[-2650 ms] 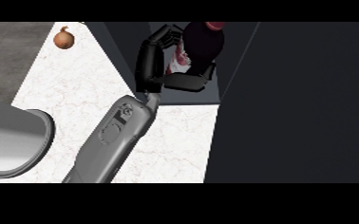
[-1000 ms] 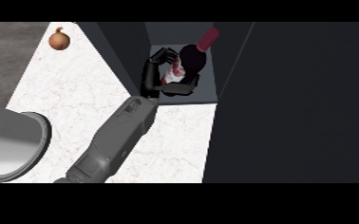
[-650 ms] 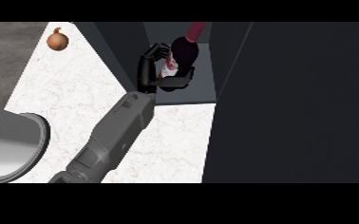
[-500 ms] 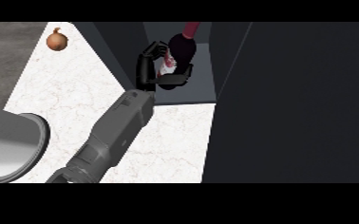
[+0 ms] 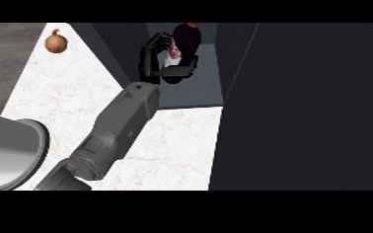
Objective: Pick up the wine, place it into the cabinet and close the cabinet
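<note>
The left hand [image 5: 162,59] is curled round the wine [image 5: 182,44], fingers on the bottle's left side and the thumb crossing below it. The hand is black; its grey forearm [image 5: 116,128] runs from the lower left edge up to the wrist.

The wine is a dark bottle with a dark red top at the upper end and a pale label with red marks; no writing on the label can be read. The bottle is tilted, top pointing away from the robot. It sits inside the open cabinet [image 5: 197,86], above the cabinet's grey floor; whether it touches that floor cannot be told.

The cabinet has dark, flat walls. A large dark panel [image 5: 306,103] fills the right part of the view, beside the opening.

The counter [image 5: 58,94] is white stone with faint veining. Beyond its left edge is a darker grey, speckled surface [image 5: 18,49].

A brown onion [image 5: 56,41], round with a short pointed tip, lies at the counter's upper left, well apart from the hand. A round, grey metallic rim [image 5: 18,153] shows at the left edge, near the forearm's elbow.

The right hand shows in no view.
</note>
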Tool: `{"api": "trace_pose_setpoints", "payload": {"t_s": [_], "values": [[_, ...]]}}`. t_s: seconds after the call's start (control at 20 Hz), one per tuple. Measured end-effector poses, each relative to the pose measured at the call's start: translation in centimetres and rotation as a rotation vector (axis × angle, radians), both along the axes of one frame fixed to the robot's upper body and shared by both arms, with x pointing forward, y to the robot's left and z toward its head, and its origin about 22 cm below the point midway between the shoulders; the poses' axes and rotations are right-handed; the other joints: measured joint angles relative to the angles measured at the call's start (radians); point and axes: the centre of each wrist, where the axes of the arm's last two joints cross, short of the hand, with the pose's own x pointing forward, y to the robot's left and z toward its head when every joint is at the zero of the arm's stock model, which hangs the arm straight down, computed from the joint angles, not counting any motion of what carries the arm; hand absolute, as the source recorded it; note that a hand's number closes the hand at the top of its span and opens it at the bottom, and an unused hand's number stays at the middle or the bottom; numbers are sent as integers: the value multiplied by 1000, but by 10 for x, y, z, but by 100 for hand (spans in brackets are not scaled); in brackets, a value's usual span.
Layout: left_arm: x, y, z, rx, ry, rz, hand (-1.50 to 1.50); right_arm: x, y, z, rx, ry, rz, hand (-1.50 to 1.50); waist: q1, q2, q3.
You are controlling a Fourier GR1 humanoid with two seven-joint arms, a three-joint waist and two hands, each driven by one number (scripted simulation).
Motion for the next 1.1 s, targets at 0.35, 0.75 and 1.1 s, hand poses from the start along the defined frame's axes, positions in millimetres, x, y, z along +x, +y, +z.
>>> {"api": "trace_pose_setpoints", "payload": {"t_s": [0.35,0.75,1.1], "values": [[7,2,6,126,10,88,150,1,-1,-2,-14,-3,3,-150,-13,5,0],[10,14,6,174,53,133,150,1,0,0,-10,-22,20,-150,-33,14,0],[7,16,1,124,97,132,150,2,5,2,-1,-22,47,-150,-38,17,0]]}}
